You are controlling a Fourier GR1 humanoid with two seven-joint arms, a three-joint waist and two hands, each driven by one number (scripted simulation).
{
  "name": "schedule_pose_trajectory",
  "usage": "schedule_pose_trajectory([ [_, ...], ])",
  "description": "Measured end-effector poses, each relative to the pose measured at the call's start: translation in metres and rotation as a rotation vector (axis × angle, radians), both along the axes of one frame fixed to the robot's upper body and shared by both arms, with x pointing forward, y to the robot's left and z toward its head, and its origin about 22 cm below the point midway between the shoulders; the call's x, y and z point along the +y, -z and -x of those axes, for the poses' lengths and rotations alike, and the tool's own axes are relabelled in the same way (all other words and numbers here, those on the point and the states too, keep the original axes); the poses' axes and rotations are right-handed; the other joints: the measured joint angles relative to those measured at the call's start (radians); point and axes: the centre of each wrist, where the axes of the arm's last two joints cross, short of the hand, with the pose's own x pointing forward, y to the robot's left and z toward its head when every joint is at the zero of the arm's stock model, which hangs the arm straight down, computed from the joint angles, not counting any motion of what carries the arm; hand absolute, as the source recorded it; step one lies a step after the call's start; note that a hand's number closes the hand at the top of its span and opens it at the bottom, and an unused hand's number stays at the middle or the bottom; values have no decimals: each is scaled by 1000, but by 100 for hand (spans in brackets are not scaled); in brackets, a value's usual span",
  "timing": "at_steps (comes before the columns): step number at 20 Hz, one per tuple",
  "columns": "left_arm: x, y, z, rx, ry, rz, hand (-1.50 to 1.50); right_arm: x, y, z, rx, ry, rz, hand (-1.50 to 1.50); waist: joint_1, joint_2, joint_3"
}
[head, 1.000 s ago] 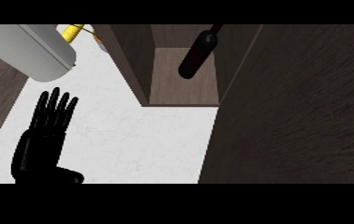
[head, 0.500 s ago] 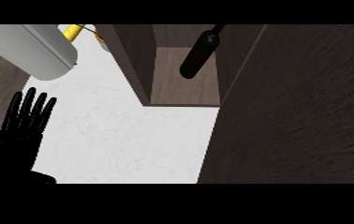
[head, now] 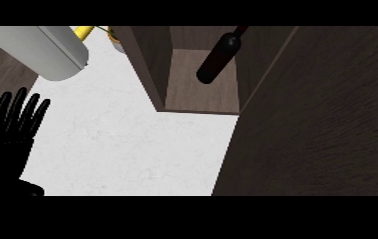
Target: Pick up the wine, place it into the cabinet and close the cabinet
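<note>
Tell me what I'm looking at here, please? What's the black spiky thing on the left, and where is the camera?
The camera sits in a robot's head and looks steeply down at a kitchen counter, the white speckled surface. The black spiky thing at the left edge is the robot's left hand. Its fingers are straight and point up, and it holds nothing; it is just resting there. The other hand is out of the picture.

The brown box in the middle is a cabinet, seen from above, and its inside is open to view. The dark, long shape inside it is the wine bottle. The big brown panel on the right is probably the cabinet's door, not yet closed.

At the top left is a big grey rounded thing, and next to it something yellow. I cannot tell what either of them is.
</note>
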Motion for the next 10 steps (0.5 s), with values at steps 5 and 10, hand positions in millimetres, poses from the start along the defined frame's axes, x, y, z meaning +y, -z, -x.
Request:
schedule_pose_trajectory([
  [5, 7, -1, -2, 1, 5, -3, -150, 12, -10, -17, -21, 25, -28, 150, 12, 1, -1],
  [10, 10, 1, -3, 3, 8, -5, -150, 53, -17, -39, 17, -39, -96, 150, 20, 2, -1],
])
